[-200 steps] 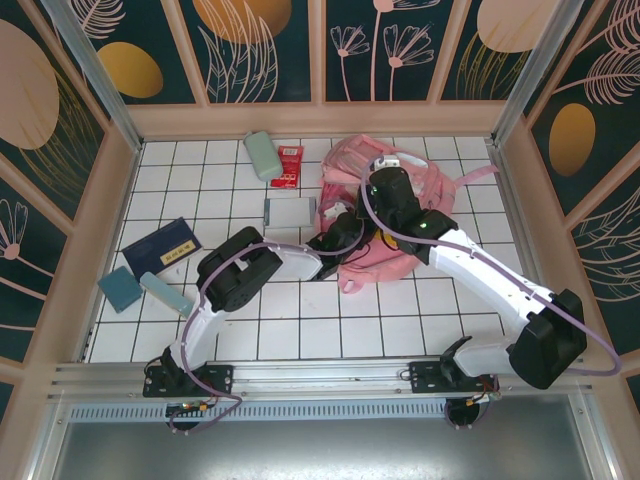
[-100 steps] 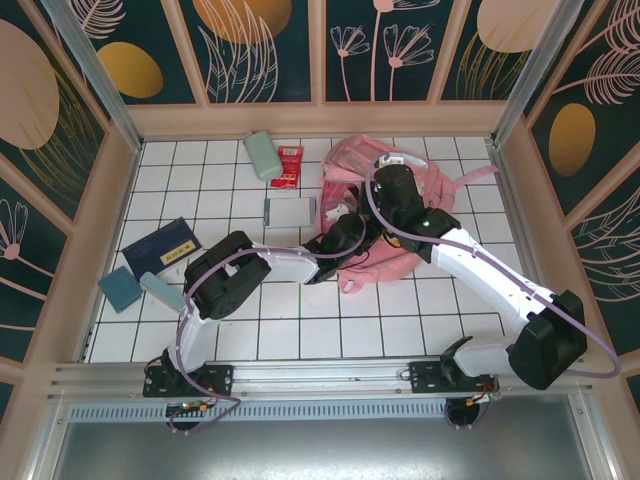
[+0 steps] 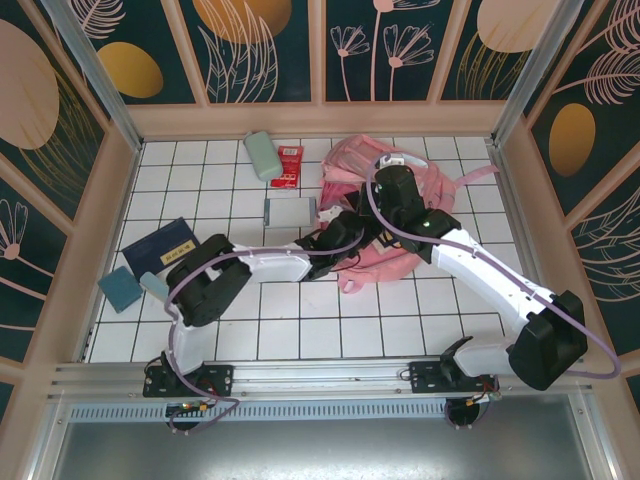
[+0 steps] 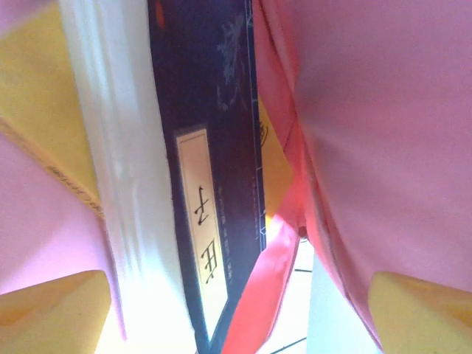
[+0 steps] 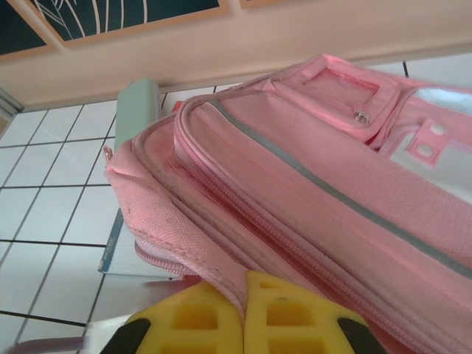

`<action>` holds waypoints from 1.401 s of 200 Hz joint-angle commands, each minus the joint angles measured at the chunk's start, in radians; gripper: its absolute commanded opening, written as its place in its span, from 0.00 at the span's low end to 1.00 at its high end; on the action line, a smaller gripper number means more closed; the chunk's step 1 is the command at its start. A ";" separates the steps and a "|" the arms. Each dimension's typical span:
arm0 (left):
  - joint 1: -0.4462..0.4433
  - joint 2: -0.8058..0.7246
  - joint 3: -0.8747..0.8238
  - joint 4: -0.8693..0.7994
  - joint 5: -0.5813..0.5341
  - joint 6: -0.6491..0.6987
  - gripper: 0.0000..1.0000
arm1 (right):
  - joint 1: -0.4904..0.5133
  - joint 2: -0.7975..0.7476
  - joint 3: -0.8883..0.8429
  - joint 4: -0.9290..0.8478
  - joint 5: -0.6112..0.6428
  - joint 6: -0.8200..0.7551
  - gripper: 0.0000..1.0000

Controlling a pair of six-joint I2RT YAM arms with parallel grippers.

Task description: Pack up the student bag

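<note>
Student bag (image 3: 346, 168) lies on the white tiled table (image 3: 300, 320), with a grey flat book (image 3: 290, 212) just to its left. At the bag's left edge, the left gripper (image 4: 236, 299) has its fingers spread wide, with a navy book (image 4: 214, 110) and pink fabric between them. Farther back on the bag, the right gripper (image 5: 243, 295) is pressed together, pinching the bag's hem.

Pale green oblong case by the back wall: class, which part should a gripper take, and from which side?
Probably its two long sides, coming straight down from above: the pale green oblong case lies flat and is narrow across. Grip towards its far end, since the red packet crowds its near right side.
</note>
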 commanded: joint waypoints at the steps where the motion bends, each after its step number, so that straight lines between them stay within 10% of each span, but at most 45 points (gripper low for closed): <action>1: -0.007 -0.104 -0.069 -0.109 -0.082 0.034 0.91 | -0.014 -0.038 -0.012 0.094 0.003 0.020 0.00; 113: 0.190 -0.621 -0.458 -0.361 -0.326 0.214 0.99 | 0.057 -0.010 -0.226 0.256 -0.121 0.036 0.10; 155: 0.387 -0.731 -0.567 -0.408 -0.314 0.310 0.98 | 0.082 0.022 -0.264 0.295 -0.143 0.047 0.06; 219: 0.745 -0.560 -0.561 -0.311 -0.220 0.432 0.99 | 0.090 0.015 -0.250 0.289 -0.149 0.047 0.00; 280: 0.882 -0.372 -0.444 -0.289 -0.223 0.449 0.98 | 0.102 -0.007 -0.249 0.267 -0.144 0.054 0.00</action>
